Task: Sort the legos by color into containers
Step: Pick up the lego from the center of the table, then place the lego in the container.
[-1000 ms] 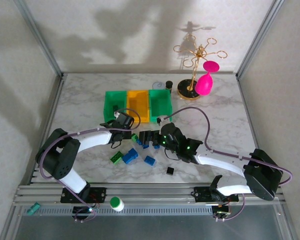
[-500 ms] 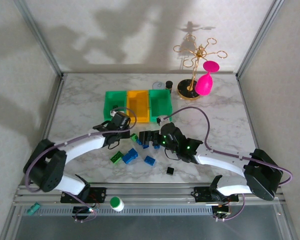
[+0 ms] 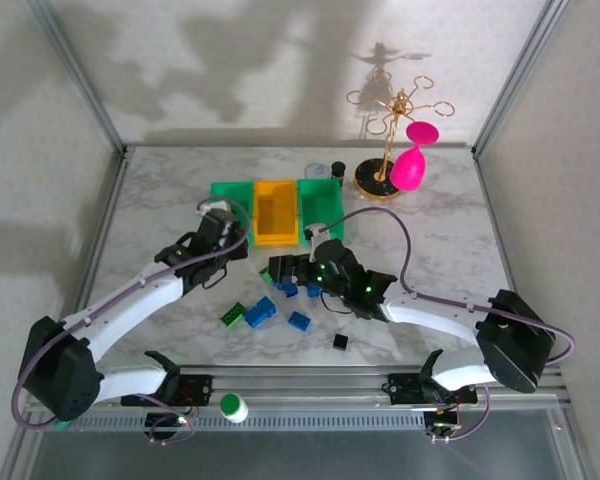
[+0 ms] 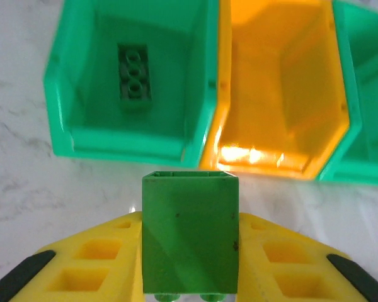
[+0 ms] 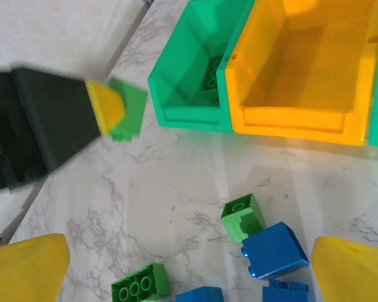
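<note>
My left gripper (image 4: 190, 221) is shut on a green lego (image 4: 190, 239), held just short of the front of the left green container (image 4: 176, 75). A dark green lego (image 4: 133, 72) lies inside that container. The yellow-orange container (image 4: 283, 75) and the right green container (image 4: 368, 94) stand beside it. From above, the left gripper (image 3: 210, 212) overlaps the left green container (image 3: 235, 190). My right gripper (image 5: 189, 277) hangs open over loose legos: a small green one (image 5: 242, 217), a blue one (image 5: 276, 250) and a long green one (image 5: 140, 286). A black lego (image 3: 339, 342) lies nearer the front.
A gold stand with a pink glass (image 3: 412, 165) and a small dark cylinder (image 3: 338, 170) stand behind the containers at the back right. A green-and-white cap (image 3: 234, 406) rests on the front rail. Metal frame posts edge both sides of the table.
The left arm has carried the green lego away from the pile, up and left to the left green container. The right gripper has shifted slightly left over the pile.
</note>
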Tool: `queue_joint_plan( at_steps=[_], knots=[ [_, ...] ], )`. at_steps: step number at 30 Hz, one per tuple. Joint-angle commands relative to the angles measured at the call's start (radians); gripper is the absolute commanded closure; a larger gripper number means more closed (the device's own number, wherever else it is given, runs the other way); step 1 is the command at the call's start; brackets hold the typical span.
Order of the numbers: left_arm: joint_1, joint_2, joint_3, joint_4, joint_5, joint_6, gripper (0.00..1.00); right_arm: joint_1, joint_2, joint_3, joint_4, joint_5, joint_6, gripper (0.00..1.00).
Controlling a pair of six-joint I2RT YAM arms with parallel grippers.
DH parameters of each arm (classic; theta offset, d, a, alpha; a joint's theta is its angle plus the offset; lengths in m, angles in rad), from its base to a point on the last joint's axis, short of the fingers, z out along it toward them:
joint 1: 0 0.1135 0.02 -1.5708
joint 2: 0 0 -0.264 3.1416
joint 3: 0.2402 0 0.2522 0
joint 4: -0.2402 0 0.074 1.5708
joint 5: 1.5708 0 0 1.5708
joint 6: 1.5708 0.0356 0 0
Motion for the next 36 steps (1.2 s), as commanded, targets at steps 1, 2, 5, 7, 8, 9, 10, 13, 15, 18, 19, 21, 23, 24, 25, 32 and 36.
queue_joint_plan(
  at_steps=[1, 2, 5, 7, 8, 9, 10, 13, 15, 18, 19, 21, 23, 24, 25, 32, 36],
  knots=[
    [0.051, 0.079, 0.1, -0.027, -0.041, 0.029, 0.72, 0.012, 0.031, 0.048, 0.06, -0.013, -0.017, 0.01],
    [0.064, 0.11, 0.126, -0.021, -0.035, 0.037, 0.72, 0.012, 0.037, 0.055, 0.061, -0.01, -0.018, 0.01],
    [0.097, 0.202, 0.188, -0.004, -0.026, 0.053, 0.72, 0.012, 0.042, 0.068, 0.063, -0.001, -0.019, 0.01],
    [0.118, 0.268, 0.232, 0.0, -0.019, 0.06, 0.73, 0.012, 0.042, 0.071, 0.061, 0.003, -0.019, 0.01],
    [0.128, 0.301, 0.253, 0.004, -0.016, 0.066, 0.73, 0.013, 0.042, 0.074, 0.059, 0.004, -0.021, 0.01],
    [0.139, 0.331, 0.275, 0.008, -0.02, 0.071, 0.73, 0.013, 0.043, 0.075, 0.056, 0.005, -0.022, 0.01],
    [0.148, 0.356, 0.292, 0.011, -0.022, 0.076, 0.73, 0.012, 0.045, 0.078, 0.051, 0.005, -0.023, 0.01],
    [0.175, 0.437, 0.356, 0.014, -0.012, 0.096, 0.73, 0.012, 0.046, 0.085, 0.034, 0.007, -0.029, 0.01],
    [0.187, 0.492, 0.399, 0.012, -0.001, 0.114, 0.73, 0.012, 0.043, 0.083, 0.029, 0.014, -0.033, 0.01],
    [0.197, 0.568, 0.449, 0.018, 0.008, 0.13, 0.72, 0.013, 0.043, 0.082, 0.024, 0.023, -0.037, 0.01],
    [0.198, 0.59, 0.46, 0.02, 0.008, 0.136, 0.73, 0.012, 0.043, 0.082, 0.022, 0.025, -0.041, 0.01],
    [0.206, 0.638, 0.486, 0.02, -0.003, 0.136, 0.72, 0.012, 0.046, 0.079, 0.018, 0.031, -0.045, 0.01],
    [0.211, 0.679, 0.511, 0.012, 0.006, 0.135, 0.72, 0.013, 0.05, 0.08, 0.012, 0.034, -0.046, 0.01],
    [0.213, 0.695, 0.517, 0.014, 0.009, 0.139, 0.72, 0.013, 0.052, 0.079, 0.01, 0.034, -0.048, 0.01],
    [0.212, 0.707, 0.52, 0.016, 0.006, 0.14, 0.72, 0.012, 0.052, 0.079, 0.009, 0.034, -0.048, 0.01],
    [0.212, 0.755, 0.526, 0.023, -0.011, 0.143, 0.66, 0.012, 0.053, 0.074, 0.009, 0.04, -0.056, 0.01],
    [0.213, 0.756, 0.526, 0.021, -0.006, 0.14, 0.61, 0.012, 0.058, 0.08, 0.009, 0.041, -0.057, 0.01]
  ],
)
